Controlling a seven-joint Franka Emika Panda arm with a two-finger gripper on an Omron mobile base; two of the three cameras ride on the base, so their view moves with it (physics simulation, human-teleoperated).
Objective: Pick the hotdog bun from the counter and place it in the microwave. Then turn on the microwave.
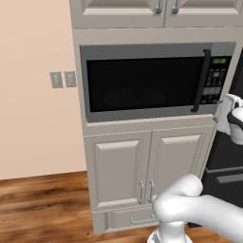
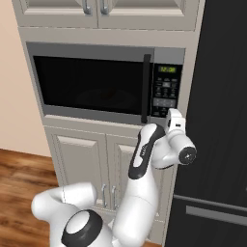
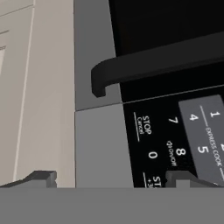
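The microwave (image 1: 142, 83) (image 2: 91, 82) is built into pale cabinetry, its black glass door shut. Its black bar handle (image 1: 201, 80) (image 2: 146, 89) (image 3: 153, 65) stands beside the dark keypad (image 1: 216, 83) (image 2: 166, 91) (image 3: 175, 140) with a green display. My gripper (image 1: 222, 114) (image 2: 172, 112) (image 3: 113, 179) hovers close to the keypad's lower end, open, with nothing between its fingertips (image 3: 41, 177). In the hand view the number keys and the STOP/Cancel key lie just ahead. The hotdog bun is hidden and the counter is out of view.
A tall black fridge (image 2: 222, 120) (image 1: 232, 161) stands right beside the microwave column. Pale cabinet doors (image 1: 142, 166) sit below the microwave and more above it. Two wall plates (image 1: 63, 79) are on the beige wall to the left, over a wood floor (image 1: 42, 204).
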